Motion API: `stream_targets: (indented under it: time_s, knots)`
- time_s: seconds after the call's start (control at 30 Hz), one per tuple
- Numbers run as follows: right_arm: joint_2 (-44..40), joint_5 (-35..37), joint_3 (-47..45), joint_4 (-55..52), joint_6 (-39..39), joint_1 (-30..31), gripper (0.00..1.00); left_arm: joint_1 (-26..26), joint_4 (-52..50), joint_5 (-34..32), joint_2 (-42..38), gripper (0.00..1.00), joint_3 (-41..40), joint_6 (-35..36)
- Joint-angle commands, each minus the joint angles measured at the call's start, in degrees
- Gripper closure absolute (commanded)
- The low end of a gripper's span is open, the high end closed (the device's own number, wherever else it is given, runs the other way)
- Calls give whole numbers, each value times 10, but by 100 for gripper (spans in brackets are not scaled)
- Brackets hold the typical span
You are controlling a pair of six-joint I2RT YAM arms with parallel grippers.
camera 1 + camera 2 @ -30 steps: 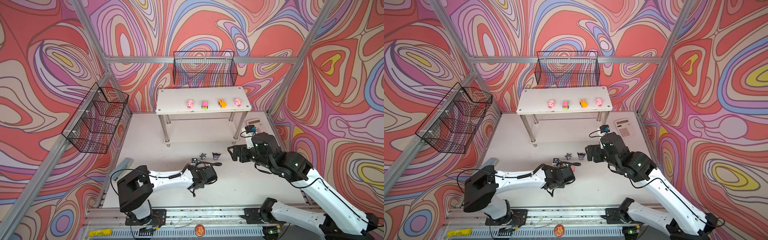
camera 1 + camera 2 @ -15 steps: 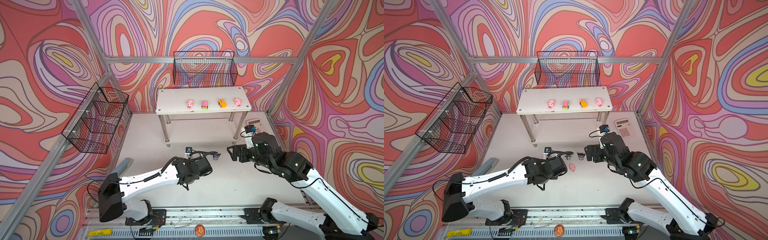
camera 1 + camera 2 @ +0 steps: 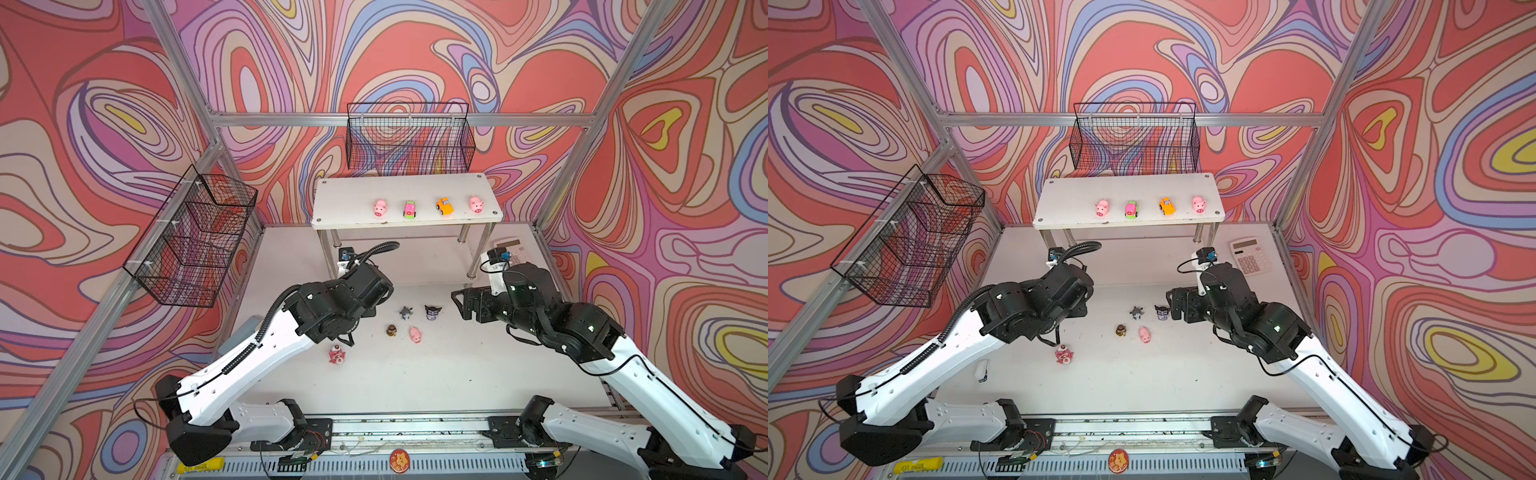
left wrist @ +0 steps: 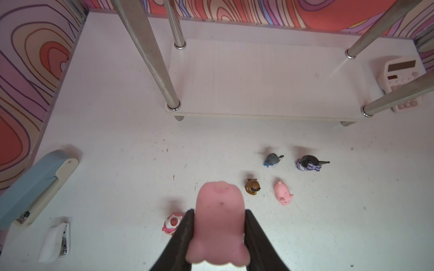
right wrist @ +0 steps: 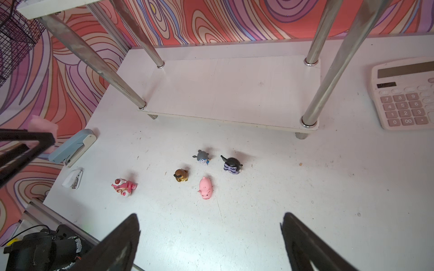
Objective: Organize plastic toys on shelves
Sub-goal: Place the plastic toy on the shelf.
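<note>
In the left wrist view my left gripper (image 4: 219, 215) is shut on a pink pig (image 4: 219, 206), held above the table in front of the shelves (image 3: 353, 199). The top board carries two pigs (image 3: 380, 207) (image 3: 476, 204), a pink-green car (image 3: 409, 209) and an orange car (image 3: 444, 206). The lower board (image 4: 258, 82) is bare. On the table lie a pink pig (image 3: 414, 333), a brown figurine (image 3: 391, 330), a grey one (image 3: 406, 312), a dark horned one (image 3: 432, 311) and a pink bear (image 3: 337, 354). My right gripper (image 5: 210, 215) hangs open, to the right of these toys.
A calculator (image 3: 1250, 257) lies right of the rack. A blue-grey stapler (image 4: 35, 185) and a small white tool (image 4: 56, 244) sit by the left wall. Black wire baskets hang on the back wall (image 3: 409, 141) and the left wall (image 3: 195, 237).
My left arm has risen from the table and reached farther back toward the rack, carrying the pig. The right arm has stayed still.
</note>
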Motion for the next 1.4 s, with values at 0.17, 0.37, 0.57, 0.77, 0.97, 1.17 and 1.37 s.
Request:
stream_targets:
  time_s: [0.17,0.37,0.57,0.77,0.97,1.17,1.37]
  knots:
    - [24,-10,41,36,-14,1,2,75,-37,1,64,63,164,114]
    - [55,-20,89,39,-30,0,2,140,-38,41,148,64,298,171]
    - [89,-66,133,61,-42,0,2,193,-36,72,221,63,411,205]
    - [126,-90,182,61,-76,0,1,219,-40,96,277,61,481,222]
    - [147,-84,214,60,-90,0,2,250,-40,127,312,61,511,228]
    - [154,-69,224,53,-98,1,2,265,-43,136,333,62,525,235]
    - [152,-53,226,46,-101,0,2,267,-33,122,338,65,518,246]
